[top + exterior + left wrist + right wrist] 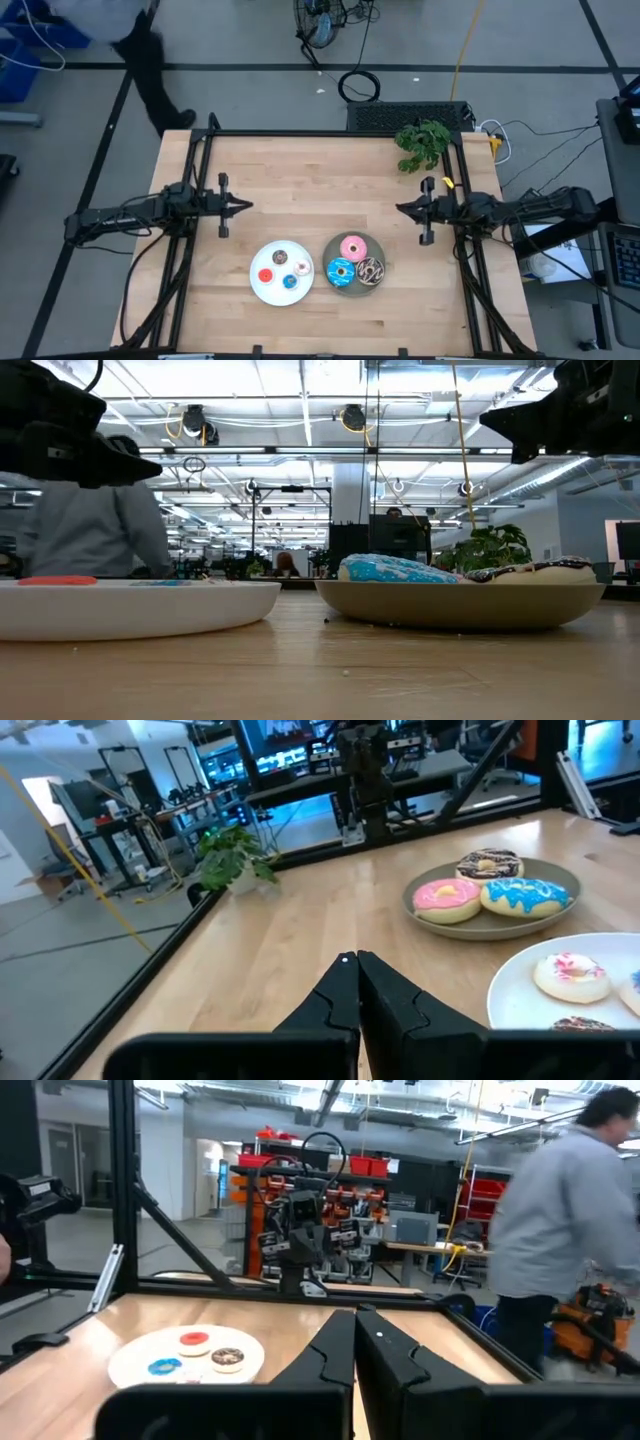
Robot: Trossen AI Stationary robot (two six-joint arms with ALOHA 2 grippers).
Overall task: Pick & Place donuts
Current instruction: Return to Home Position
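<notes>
Left end effector (247,207) is held over the bench (310,170), reaching in from the middle of the left edge and pointed toward the centre. Its fingers are pressed together and nothing is gripped. Right end effector (399,208) is held in the same way from the right edge, facing the left one. Its fingers are also closed tip to tip, with nothing between them. Both are kept well apart from the plates.

All seven donuts are found on two plates set just beside each other, close to the middle of the front edge. On the white plate (274,293), the one nearer the left edge, four are laid apart from one another: the tiny brown donut (279,257), tiny white donut (301,267), tiny red donut (265,276) and tiny blue donut (289,282). On the grey plate (329,250), three are packed close together: the pink donut (352,248), big blue donut (340,271) and drizzled donut (371,270).

A plant (422,145) is seen at the back right corner. A person (570,1210) in a grey top is seen beyond the bench.
</notes>
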